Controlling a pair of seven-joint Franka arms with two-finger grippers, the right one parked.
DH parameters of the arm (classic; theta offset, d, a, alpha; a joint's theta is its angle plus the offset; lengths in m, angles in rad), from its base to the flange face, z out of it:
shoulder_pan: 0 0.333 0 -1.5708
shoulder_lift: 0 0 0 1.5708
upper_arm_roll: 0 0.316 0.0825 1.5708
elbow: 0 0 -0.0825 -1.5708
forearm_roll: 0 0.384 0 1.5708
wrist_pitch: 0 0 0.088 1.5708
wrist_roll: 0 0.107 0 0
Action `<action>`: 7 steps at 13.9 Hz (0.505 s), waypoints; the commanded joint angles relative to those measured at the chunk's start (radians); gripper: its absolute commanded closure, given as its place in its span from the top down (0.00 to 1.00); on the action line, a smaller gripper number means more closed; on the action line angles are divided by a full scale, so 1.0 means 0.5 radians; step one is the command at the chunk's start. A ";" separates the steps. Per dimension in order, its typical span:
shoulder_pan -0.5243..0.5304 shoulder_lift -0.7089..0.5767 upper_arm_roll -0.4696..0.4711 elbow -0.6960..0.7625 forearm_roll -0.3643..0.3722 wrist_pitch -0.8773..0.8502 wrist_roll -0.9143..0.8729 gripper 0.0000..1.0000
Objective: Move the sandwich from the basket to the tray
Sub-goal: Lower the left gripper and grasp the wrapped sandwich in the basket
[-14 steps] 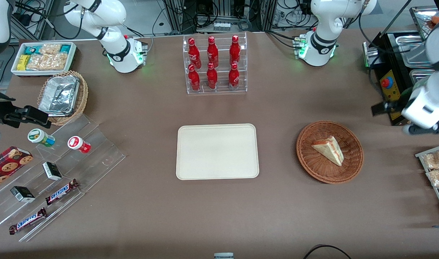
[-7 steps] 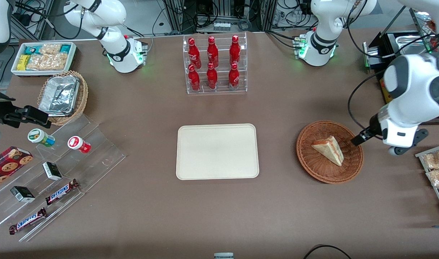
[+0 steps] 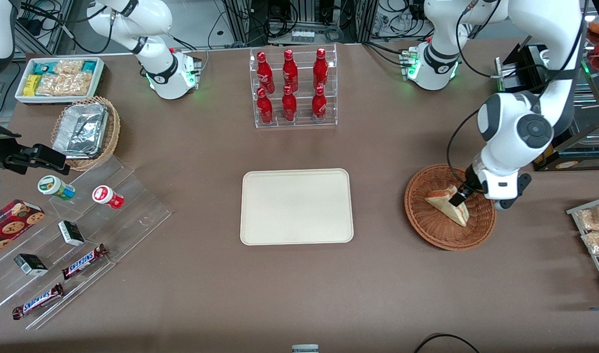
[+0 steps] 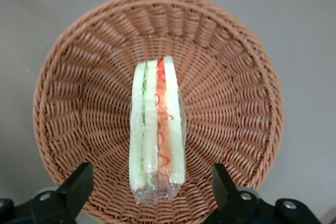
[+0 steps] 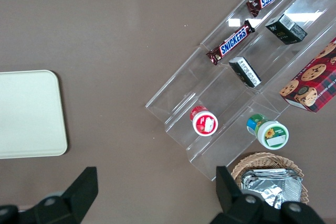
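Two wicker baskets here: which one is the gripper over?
The reddish-brown basket holding the sandwich; the open gripper hovers over it. The lighter basket holds foil trays.

In the front view the arm's wrist covers the gripper [image 3: 460,197] above the basket [image 3: 429,225]; one dark finger [image 3: 459,197] shows against the sandwich [image 3: 449,208], the other is hidden, as is the basket rim under the wrist. In the wrist view only the two fingers' [image 4: 79,182] tips are seen, wide apart either side of the sandwich's [image 4: 157,135] wrapped end; the gripper [image 4: 149,184] body is cut off, as is the basket's [image 4: 231,103] rim between them. The tips do not touch the wicker.
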 commanded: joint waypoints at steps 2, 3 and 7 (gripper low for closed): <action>-0.033 0.076 0.011 -0.040 0.042 0.040 -0.037 1.00; -0.033 0.100 0.011 -0.049 0.082 0.052 -0.043 1.00; -0.030 0.144 0.014 -0.114 0.089 0.137 -0.052 1.00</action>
